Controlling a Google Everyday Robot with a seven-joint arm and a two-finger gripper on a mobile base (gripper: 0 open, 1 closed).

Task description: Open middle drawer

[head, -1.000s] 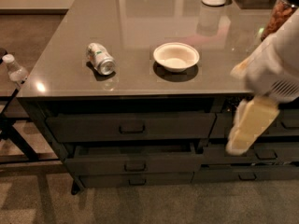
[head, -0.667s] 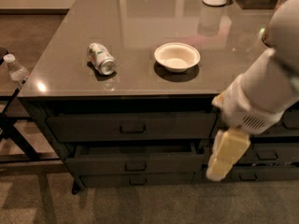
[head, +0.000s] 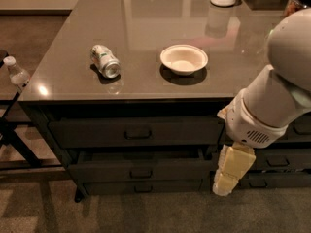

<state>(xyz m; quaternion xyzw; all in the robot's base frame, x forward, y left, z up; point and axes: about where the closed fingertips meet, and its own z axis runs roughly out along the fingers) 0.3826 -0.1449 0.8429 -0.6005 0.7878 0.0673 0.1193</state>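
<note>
Middle drawer (head: 141,169): we find it in the stack of 3 wide drawers under the grey countertop (head: 146,23), between the top drawer (head: 138,132) and the bottom drawer (head: 143,187). Its front stands proud of the 2 others, and a dark slot of open tray shows behind its upper edge, so we judge it partly open but not fully drawn. Its small loop handle (head: 141,173) sits centred on the front, with nothing touching it. The gripper (head: 226,183) hangs pointing downward just beside the end of that front, well apart from the handle. We cannot confirm that it touches anything, it is fully open, and we see nothing held in it. The 1 bulky white arm (head: 272,106) reaches in across the narrower drawers (head: 279,160) of the neighbouring column and hides part of them. We judge this placement off-line for a pull: the handle lies toward the middle of the wide stack, so any further opening calls for a sideways move to the centre of the front. On the countertop a can (head: 105,61) lies on its side and a white bowl (head: 183,58) stands upright. Both are set back from the front edge, above the drawer's line of travel. A plastic bottle (head: 17,74) stands off the near left corner, outside the work area.
</note>
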